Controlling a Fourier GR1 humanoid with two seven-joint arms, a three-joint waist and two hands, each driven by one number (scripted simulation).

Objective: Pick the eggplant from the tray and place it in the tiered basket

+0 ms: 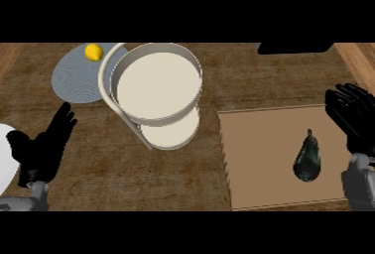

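Both hands idle, fingers spread, holding nothing: left hand (42,146) at lower left, right hand (355,119) beside tray (256,149); eggplant (309,158) lying on tray, untouched; risks rolling off curved skin on grasp; could clip tiered basket (157,84) rim on transfer.

A: How is the light?
B: Dim and even. The table (110,163) is dark brown, without glare.
A: Any shadows?
B: Only soft ones; the tiered basket's lower level is as pale as the upper one. The eggplant (309,158) carries small pale highlights.
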